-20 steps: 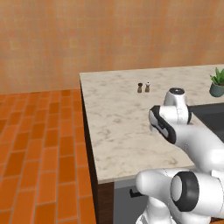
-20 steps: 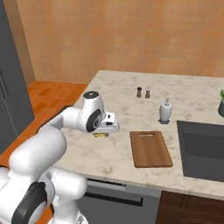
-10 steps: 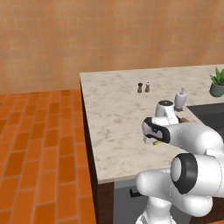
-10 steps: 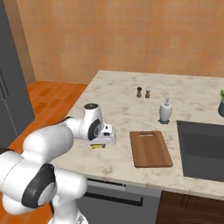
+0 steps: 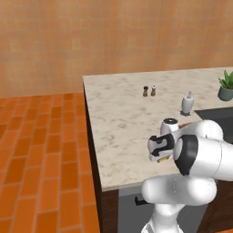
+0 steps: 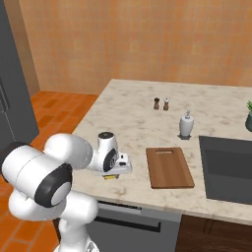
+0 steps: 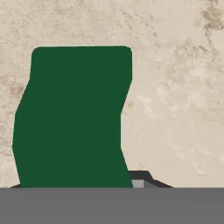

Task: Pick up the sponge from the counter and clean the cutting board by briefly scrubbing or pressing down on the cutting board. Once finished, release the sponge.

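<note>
The arm has swung down low and pulled in toward the front edge of the counter [image 6: 133, 106] — a second ago the hand was higher and farther back. Now the gripper [image 6: 114, 173] sits right over the sponge [image 7: 72, 118], and in the hand view the green top looks very big and close, so the hand has come down almost onto it. I think this is the grab step, and the cleaning has not started yet. I cannot tell if the claw is pinching the sponge or just around it, because the finger tips are mostly hidden at the bottom of the hand view. From the right base view a bit of yellow peeks out under the hand [image 6: 110, 176], near the counter's front edge. The cutting board [image 6: 170, 167] lies at about 3 o'clock from the sponge, a little apart, with nothing on it. Behind the board, at 12 o'clock from it, stands a white soap bottle [image 6: 185, 124], and farther back are two small shakers [image 6: 161, 104]. The dark sink [image 6: 229, 170] is just beside the board at its 3 o'clock. Nothing stands between the sponge and the board — the way looks open.
</note>
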Available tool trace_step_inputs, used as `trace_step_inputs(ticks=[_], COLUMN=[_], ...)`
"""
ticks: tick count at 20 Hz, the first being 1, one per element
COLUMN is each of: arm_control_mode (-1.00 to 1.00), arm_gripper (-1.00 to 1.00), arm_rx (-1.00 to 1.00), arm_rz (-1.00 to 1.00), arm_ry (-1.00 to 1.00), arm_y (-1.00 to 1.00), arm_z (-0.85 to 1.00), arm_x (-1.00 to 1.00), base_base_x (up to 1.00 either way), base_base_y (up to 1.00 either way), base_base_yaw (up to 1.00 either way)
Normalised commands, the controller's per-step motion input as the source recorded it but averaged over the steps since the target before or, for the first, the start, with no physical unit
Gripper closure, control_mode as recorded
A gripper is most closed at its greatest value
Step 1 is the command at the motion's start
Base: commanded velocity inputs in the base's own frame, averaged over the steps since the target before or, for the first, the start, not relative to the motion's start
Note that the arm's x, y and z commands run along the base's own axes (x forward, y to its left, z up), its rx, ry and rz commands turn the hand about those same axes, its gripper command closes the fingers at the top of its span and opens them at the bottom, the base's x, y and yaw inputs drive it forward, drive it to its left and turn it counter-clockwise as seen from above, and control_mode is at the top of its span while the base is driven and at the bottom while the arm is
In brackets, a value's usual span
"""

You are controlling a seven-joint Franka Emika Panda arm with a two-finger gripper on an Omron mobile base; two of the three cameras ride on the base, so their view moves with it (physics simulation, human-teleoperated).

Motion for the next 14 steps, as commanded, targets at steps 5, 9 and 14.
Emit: trace_step_inputs(ticks=[5, 9, 14], arm_control_mode=[-1.00, -1.00, -1.00], arm_gripper=[-1.00, -1.00, -1.00], arm_rx=[0.00, 0.00, -0.01], arm_rz=[0.04, 0.01, 0.00], arm_ry=[0.00, 0.01, 0.00], arm_y=[0.02, 0.01, 0.10], arm_z=[-0.52, -0.05, 0.11], arm_x=[0.00, -0.01, -0.14], base_base_x=[0.00, 0.00, 0.00], base_base_y=[0.00, 0.00, 0.00], base_base_yaw=[0.00, 0.00, 0.00])
